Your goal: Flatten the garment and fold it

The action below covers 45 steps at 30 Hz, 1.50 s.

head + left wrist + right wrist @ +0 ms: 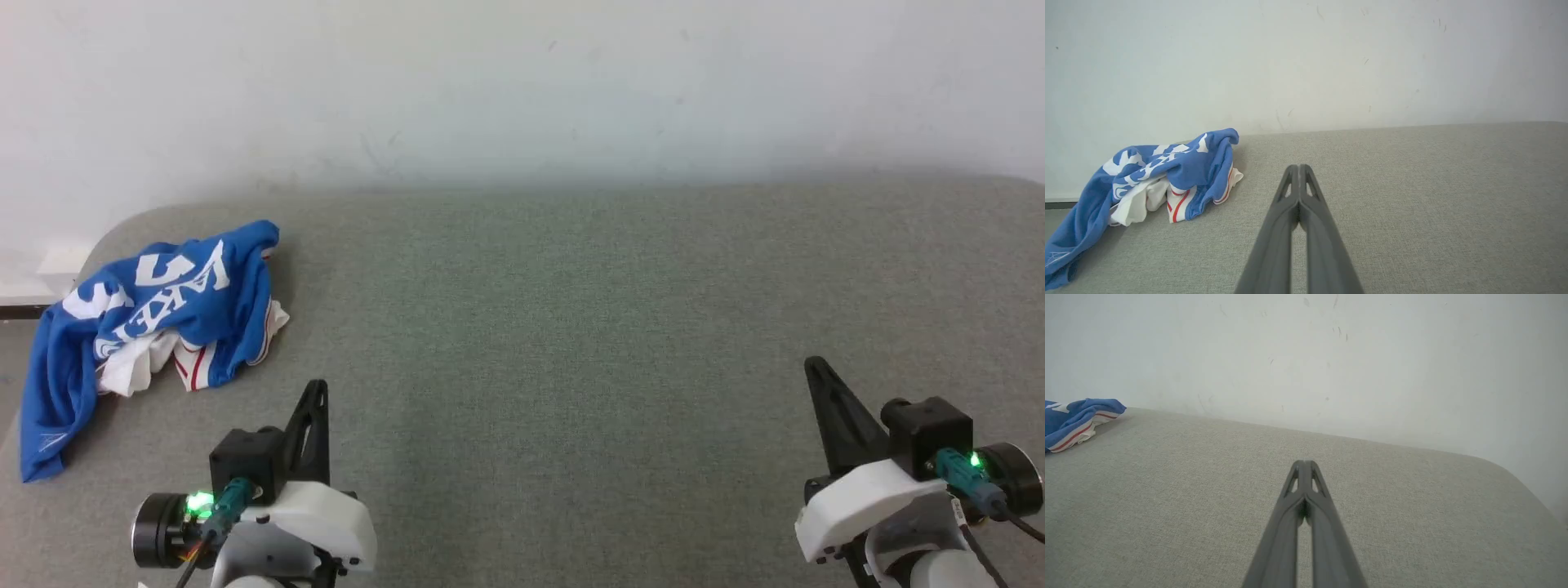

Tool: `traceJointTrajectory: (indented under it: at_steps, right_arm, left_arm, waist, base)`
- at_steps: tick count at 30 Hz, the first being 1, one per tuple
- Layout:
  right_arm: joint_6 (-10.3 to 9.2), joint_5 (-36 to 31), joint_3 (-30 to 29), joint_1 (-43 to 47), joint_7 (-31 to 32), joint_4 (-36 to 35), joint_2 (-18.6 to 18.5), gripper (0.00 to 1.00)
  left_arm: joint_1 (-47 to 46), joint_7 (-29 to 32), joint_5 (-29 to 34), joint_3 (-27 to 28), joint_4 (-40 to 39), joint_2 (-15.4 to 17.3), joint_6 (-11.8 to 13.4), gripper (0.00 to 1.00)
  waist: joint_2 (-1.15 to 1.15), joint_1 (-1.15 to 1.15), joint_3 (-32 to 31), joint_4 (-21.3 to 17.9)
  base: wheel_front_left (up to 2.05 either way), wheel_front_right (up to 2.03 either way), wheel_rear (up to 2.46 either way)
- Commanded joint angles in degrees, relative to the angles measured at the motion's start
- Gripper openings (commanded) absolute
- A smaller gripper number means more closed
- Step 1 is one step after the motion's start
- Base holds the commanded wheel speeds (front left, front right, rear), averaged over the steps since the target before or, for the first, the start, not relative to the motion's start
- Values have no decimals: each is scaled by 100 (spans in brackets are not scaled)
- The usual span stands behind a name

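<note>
Both the left gripper (pixel 317 387) and the right gripper (pixel 814 365) have their fingers pressed together, holding nothing. They sit low in the head view, well apart, one at each side, above the grey cloth-covered table (pixel 571 327), with their tips pointing toward the pale wall (pixel 522 82). In the left wrist view the fingers (pixel 1276 237) meet at the tips, with a thin slit between them lower down. The right wrist view shows the same closed pair (pixel 1282 539). The garment (pixel 163 302) lies crumpled in a heap at the table's far left corner, near the wall, ahead and to the left of the left gripper and apart from it. Creased blue cloth with white lettering is on top. White cloth with red stripes pokes out beneath on the near side, and one blue end with a small white logo trails toward the table's left edge. In the right wrist view, a blue fold with red-striped white trim (pixel 1073 416) lies at the left edge.
</note>
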Motion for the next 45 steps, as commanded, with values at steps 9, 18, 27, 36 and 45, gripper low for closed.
traceJointTrajectory:
  at_steps: [9,18,27,36,45]
  right_arm:
    - [-12,-46,-1,-45,3,-37,23,0]
    - [-12,-46,-1,-45,3,-37,23,0]
    - [-12,-46,-1,-45,3,-37,23,0]
    - [-12,-46,-1,-45,3,-37,23,0]
    - [0,4,-1,1,-3,6,-2,100]
  left_arm:
    - [-77,1,37,25,-30,-25,-46,0]
    - [-77,1,37,25,-30,-25,-46,0]
    - [-77,1,37,25,-30,-25,-46,0]
    - [-77,1,37,25,-30,-25,-46,0]
    - [2,-3,-2,-4,6,2,8,100]
  waist:
    - [0,0,0,0]
    - [0,0,0,0]
    - [0,0,0,0]
    - [0,0,0,0]
    - [0,0,0,0]
  base:
    - [0,0,0]
    - [0,0,0]
    - [0,0,0]
    - [0,0,0]
    - [0,0,0]
